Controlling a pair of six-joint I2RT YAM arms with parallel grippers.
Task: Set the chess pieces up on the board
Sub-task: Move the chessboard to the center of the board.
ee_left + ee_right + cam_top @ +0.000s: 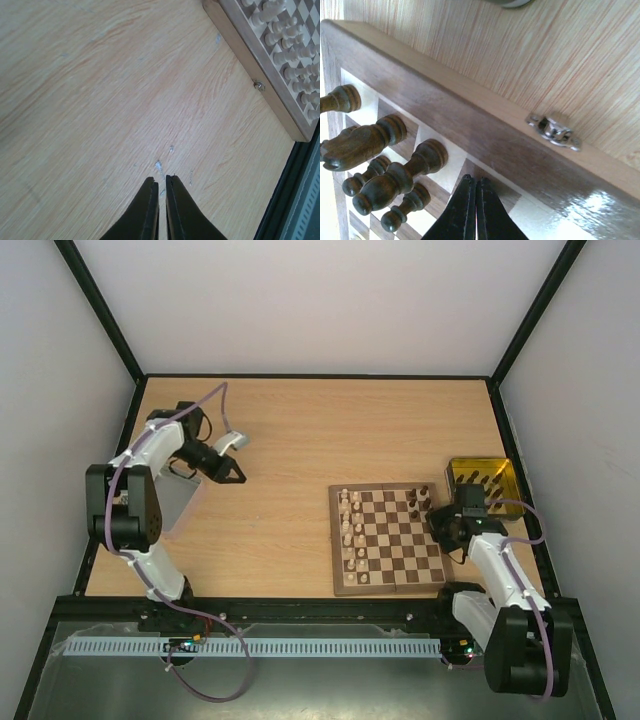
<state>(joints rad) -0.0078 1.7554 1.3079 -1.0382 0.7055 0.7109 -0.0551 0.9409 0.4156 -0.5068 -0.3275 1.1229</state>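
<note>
The board (390,540) lies at the right of the table. Cream pieces (350,530) stand in its two left columns. A few dark pieces (420,502) stand at its far right corner. My right gripper (438,525) is over the board's right edge. In the right wrist view it (474,179) is shut and empty over a dark square beside the brown frame (470,120), with dark pieces (390,182) just to its left. My left gripper (232,472) is far left of the board. In the left wrist view it (160,179) is shut and empty above bare table, with the board (280,95) and cream pieces (285,40) at top right.
A yellow transparent tray (503,480) holding several dark pieces stands behind the board's right corner. A silver metal tray (180,502) sits at the left edge beside my left arm. A metal clasp (554,131) sticks out of the board's frame. Black frame rails bound the table.
</note>
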